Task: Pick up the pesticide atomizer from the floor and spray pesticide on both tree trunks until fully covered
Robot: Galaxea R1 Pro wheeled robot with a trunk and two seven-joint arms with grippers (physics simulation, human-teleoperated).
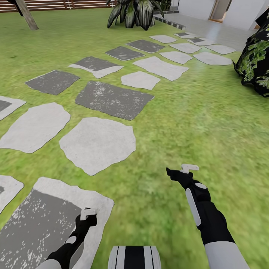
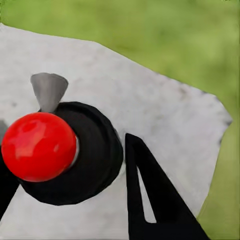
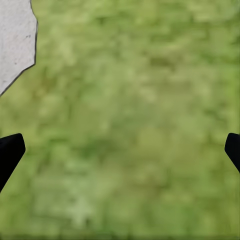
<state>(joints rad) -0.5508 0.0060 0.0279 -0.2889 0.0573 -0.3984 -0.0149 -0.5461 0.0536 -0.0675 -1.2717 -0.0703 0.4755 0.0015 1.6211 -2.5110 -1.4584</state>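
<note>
The pesticide atomizer (image 2: 92, 155) shows close up in the left wrist view: a dark round body with a grey cone nozzle and a shiny red ball. It sits between the black fingers (image 2: 150, 200) of my left gripper (image 2: 65, 150), which is shut on it. In the head view my left gripper (image 1: 88, 216) hangs low over a grey paving slab (image 1: 41, 220). My right gripper (image 1: 183, 171) stands open over bare grass, its fingers (image 3: 10, 150) wide apart. A leaning grey-brown tree trunk (image 1: 28, 15) rises far off at the back left of the garden lawn (image 1: 209, 123).
Pale and dark stepping stones (image 1: 97, 144) run from near left to far right. A spiky plant (image 1: 134, 13) stands at the back, and a dark leafy shrub (image 1: 256, 61) at the right. The slat fence (image 1: 63, 4) lines the back, beside a white building (image 1: 209, 9).
</note>
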